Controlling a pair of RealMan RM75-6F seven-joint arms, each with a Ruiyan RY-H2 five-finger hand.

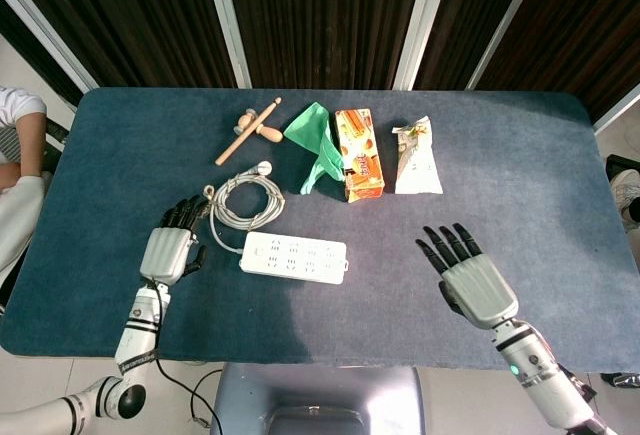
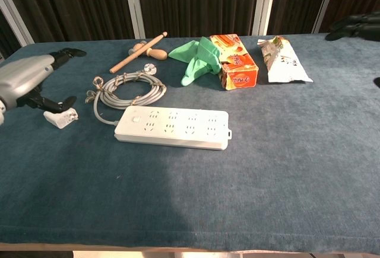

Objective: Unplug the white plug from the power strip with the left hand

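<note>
The white plug was seen lying on the blue table, out of the power strip and well to that strip's left. In the head view the plug was hidden under the left hand. That hand was held just above the plug, its fingers spread apart and nothing gripped in them; in the chest view its thumb was seen close over the plug, though contact could not be made out.

The power strip was laid flat near the middle of the table, its sockets left bare. A coiled grey cable was found just behind the strip's left end.

The right hand was held to the right of the strip, well apart from it, fingers stretched out and parted, with nothing held; only its dark fingertips were caught at the right edge of the chest view.

Along the far side of the table were ranged a wooden tool, a green cloth, an orange box and a pale snack packet.
</note>
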